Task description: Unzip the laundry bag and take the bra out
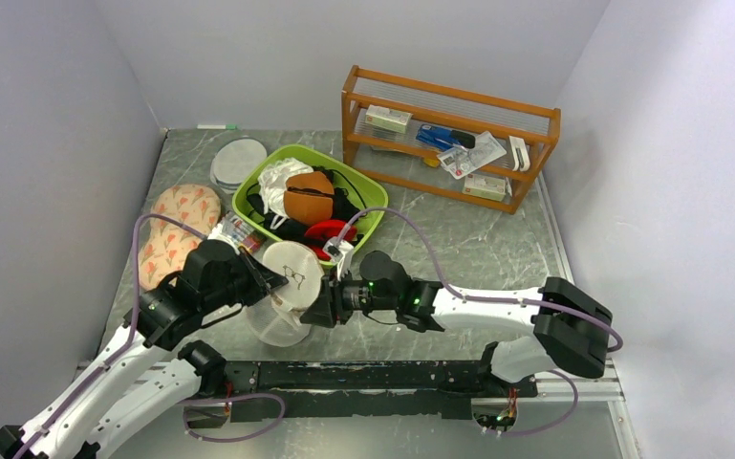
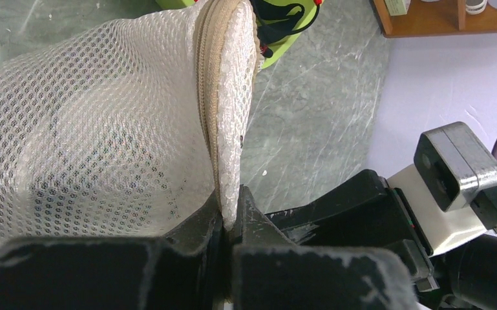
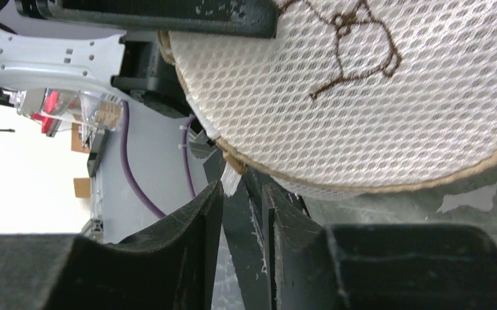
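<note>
- Left gripper fills the bottom of its own wrist view, its black fingers clamped tight on the rim seam of the laundry bag
- Bag's tan zip runs up from that grip along the edge of the lid; a dim grey shape shows through the mesh, too blurred to name
- Right gripper sits at the opposite rim, fingers a narrow gap apart, with a small white tab at their tips; whether it is pinched I cannot tell
- From above, the bag is tilted between the two grippers near the front middle of the table, its cream lid with the black squiggle facing up
- Green basin stands just behind the bag, piled with a white cloth, an orange-brown cup, black straps and a red garment by the right gripper
- Round white-grey disc lies behind the basin on the left
- Floral pads lie beside the left arm
- Wooden rack with small items stands well apart at the back right
</note>
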